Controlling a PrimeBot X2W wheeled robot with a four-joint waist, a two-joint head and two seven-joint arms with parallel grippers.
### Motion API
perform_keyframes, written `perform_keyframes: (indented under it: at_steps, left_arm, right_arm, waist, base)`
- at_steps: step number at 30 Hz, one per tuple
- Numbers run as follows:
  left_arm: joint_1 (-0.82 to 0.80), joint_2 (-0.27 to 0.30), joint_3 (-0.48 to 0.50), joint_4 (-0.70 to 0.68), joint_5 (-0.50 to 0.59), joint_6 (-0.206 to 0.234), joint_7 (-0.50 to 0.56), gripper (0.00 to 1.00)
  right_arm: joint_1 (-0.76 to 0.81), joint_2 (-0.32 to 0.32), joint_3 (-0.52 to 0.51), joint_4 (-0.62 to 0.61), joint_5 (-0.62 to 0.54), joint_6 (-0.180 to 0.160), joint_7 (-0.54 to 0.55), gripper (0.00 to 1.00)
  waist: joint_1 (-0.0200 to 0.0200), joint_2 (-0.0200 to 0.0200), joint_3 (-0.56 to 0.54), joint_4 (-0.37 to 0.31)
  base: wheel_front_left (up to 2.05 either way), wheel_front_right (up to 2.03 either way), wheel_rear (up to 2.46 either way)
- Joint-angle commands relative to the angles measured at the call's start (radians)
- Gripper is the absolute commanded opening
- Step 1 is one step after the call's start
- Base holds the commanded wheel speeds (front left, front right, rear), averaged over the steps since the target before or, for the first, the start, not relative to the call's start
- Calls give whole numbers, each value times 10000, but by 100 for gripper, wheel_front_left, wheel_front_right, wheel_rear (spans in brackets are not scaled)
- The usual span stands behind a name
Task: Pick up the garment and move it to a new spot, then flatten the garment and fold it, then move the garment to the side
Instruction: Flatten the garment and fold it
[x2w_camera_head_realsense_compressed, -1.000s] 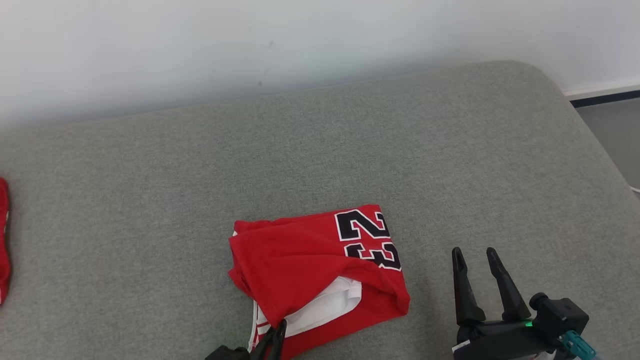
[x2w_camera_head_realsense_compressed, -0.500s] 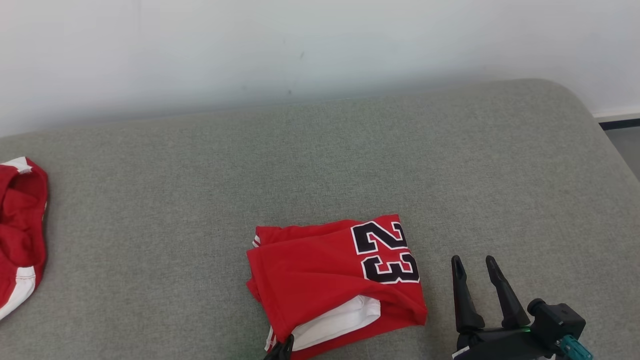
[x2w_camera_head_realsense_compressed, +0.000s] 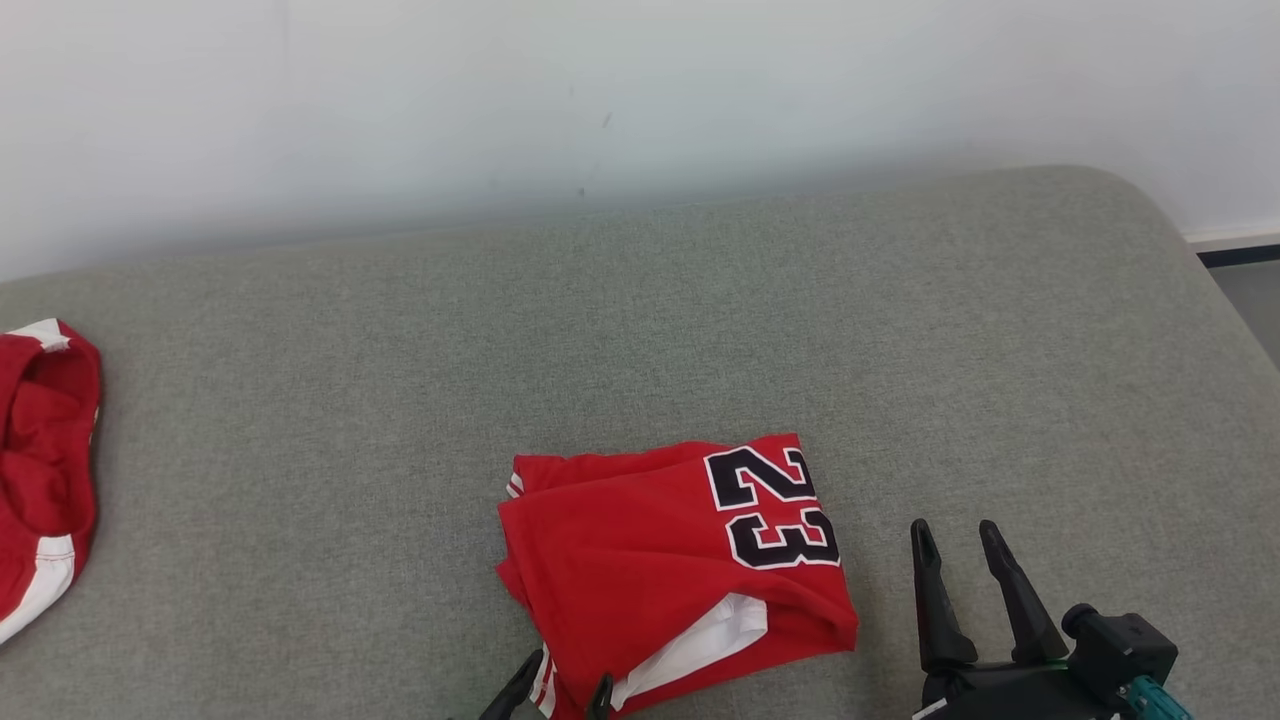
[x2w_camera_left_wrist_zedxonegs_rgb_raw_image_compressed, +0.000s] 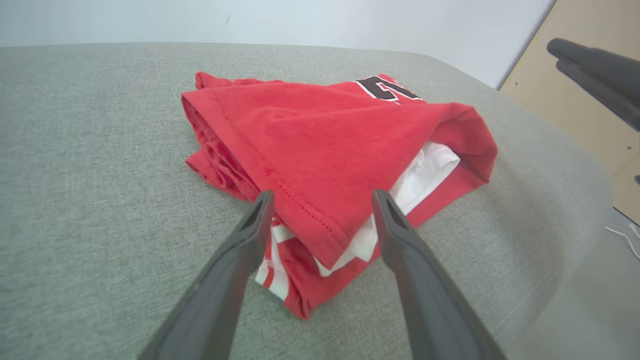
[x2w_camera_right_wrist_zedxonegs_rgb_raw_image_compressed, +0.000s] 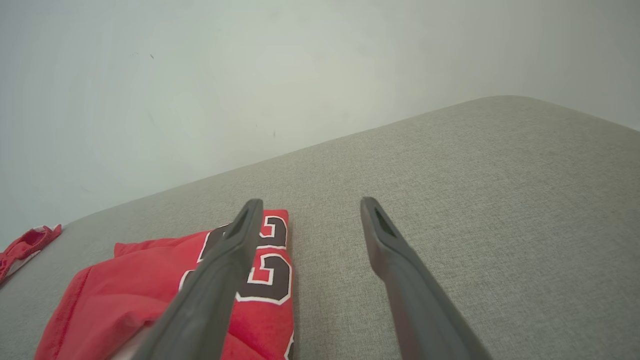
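The garment lies folded on the grey cushion, a red shirt with a black "23" and a white layer peeking out at its near right edge. My left gripper sits at its near corner, open, one finger on each side of the red hem. In the left wrist view the garment has its corner resting loose between the spread fingers of the left gripper. My right gripper hovers open to the right of the garment, holding nothing. In the right wrist view the right gripper points past the garment.
A second red and white cloth lies crumpled at the cushion's far left edge. A pale wall runs behind the cushion. The cushion rounds off at the right, with floor beyond. A wooden panel stands on that side.
My left gripper has opened and let go of the garment's near corner, which now rests on the cushion. The head camera shifted up and left; the right gripper stayed open.
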Motion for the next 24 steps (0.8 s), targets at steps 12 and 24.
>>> perform_keyframes:
  at_steps: [12, 24]
  left_arm:
    - [-18, 3, -90, 323, -129, 18, -31, 100]
    - [-401, 41, -133, 377, -397, 18, -31, 0]
  right_arm:
    - [-95, 28, 33, 9, -3, -25, -42, 100]
    - [-80, 67, -50, -58, -83, -25, -42, 100]
  waist:
    - [0, 0, 247, -147]
    - [0, 0, 417, -228]
  base:
    - [0, 0, 0]
    - [0, 0, 0]
